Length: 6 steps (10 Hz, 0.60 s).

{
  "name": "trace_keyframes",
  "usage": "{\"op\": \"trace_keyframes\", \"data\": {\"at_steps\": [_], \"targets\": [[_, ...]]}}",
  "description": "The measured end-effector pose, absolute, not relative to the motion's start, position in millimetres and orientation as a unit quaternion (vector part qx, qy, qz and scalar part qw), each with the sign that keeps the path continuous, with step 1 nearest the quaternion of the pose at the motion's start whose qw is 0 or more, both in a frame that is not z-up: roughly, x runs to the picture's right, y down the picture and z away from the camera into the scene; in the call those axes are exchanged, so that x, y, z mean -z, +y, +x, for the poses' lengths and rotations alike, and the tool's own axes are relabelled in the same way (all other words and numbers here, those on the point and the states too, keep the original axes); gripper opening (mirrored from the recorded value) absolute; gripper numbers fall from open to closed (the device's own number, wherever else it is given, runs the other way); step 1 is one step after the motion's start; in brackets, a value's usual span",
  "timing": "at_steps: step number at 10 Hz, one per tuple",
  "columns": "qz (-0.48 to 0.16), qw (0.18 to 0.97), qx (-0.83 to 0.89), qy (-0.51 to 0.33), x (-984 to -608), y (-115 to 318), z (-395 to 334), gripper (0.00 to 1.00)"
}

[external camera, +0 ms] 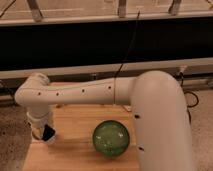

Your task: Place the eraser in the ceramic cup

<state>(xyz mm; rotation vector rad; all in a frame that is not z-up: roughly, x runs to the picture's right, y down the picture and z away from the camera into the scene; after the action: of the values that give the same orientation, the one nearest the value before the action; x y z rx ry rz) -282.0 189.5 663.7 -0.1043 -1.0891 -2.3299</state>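
The ceramic cup (111,138) is a round, glossy, mottled-green vessel standing on the wooden table (75,125), near its middle front. My white arm reaches from the right across the table to the left. My gripper (46,135) hangs down at the table's left side, to the left of the cup and apart from it. A small dark thing shows at the gripper's tip; I cannot tell whether it is the eraser. No eraser shows elsewhere on the table.
A speckled floor (12,125) lies left of the table. A dark wall panel (75,45) with pale rails runs behind. A black cable (127,47) hangs down behind the arm.
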Motion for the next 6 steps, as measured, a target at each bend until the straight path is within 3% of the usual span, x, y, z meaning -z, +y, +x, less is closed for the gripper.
{"op": "trace_keyframes", "data": {"at_steps": [4, 6], "targets": [[-0.047, 0.276, 0.871, -0.403, -667.3, 187.8, -280.0, 0.78], [-0.046, 0.282, 0.870, -0.401, -669.1, 185.8, -275.9, 0.80]]}}
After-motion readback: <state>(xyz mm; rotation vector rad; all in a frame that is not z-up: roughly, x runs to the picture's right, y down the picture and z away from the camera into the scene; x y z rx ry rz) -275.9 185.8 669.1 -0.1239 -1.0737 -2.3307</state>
